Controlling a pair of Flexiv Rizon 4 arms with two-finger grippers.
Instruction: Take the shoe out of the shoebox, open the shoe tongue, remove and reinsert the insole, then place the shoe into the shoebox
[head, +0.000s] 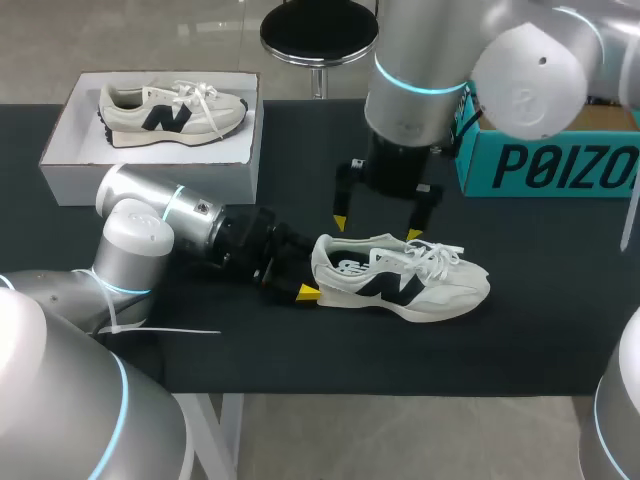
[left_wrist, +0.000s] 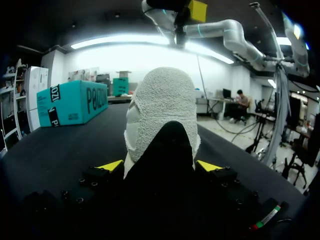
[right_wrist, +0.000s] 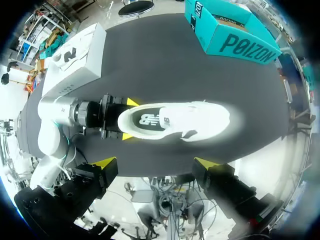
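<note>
A white shoe (head: 400, 280) with a dark side logo lies on the black table, toe to the right, laces loose. Its insole (right_wrist: 152, 120) shows through the opening. My left gripper (head: 300, 275) lies low on the table behind the heel. In the left wrist view the heel (left_wrist: 162, 110) fills the gap between its yellow-tipped fingers, which press on both sides, so the gripper (left_wrist: 160, 165) is shut on the shoe. My right gripper (head: 377, 228) hangs above the shoe's opening, pointing down, open and holding nothing (right_wrist: 155, 164).
A white open box (head: 150, 165) at the back left holds a second, similar shoe (head: 170, 110). A teal open box (head: 545, 165) stands at the back right. Bare black table lies in front of the shoe.
</note>
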